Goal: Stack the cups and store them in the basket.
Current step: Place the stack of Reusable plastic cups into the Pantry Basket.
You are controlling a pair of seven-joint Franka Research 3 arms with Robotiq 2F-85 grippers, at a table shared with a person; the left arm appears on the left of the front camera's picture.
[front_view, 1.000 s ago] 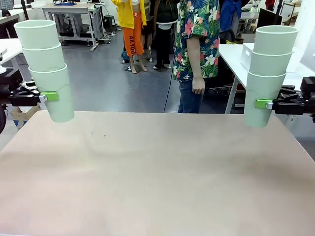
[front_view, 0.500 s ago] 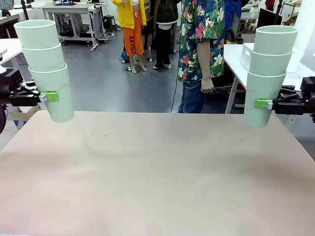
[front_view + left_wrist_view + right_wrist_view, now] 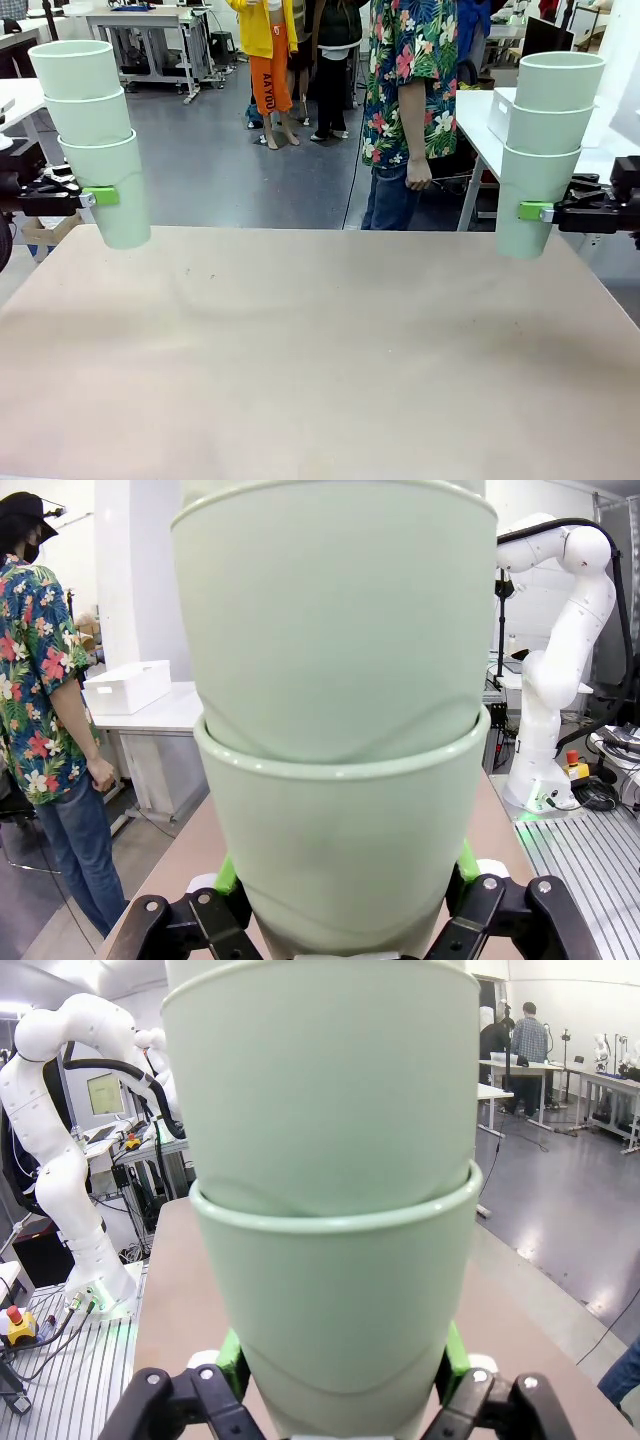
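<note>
Front view: the left hand [image 3: 105,197] stayed clamped on the left stack of cups [image 3: 90,120] at 9 o'clock, and the right hand [image 3: 535,211] on the right stack of cups [image 3: 548,130] at 3 o'clock, both above the surface [image 3: 320,350]. Neither stack had moved; only the person [image 3: 410,90] at 12 o'clock shifted. Assessment: merging and storing remained outstanding.

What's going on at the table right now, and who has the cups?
Each arm holds a nested stack of three cups upright in the air. The left gripper is shut on the bottom cup of the left stack, and the right gripper on the bottom cup of the right stack. The person stands at the far side, touching nothing. The basket sits on a side table.
</note>
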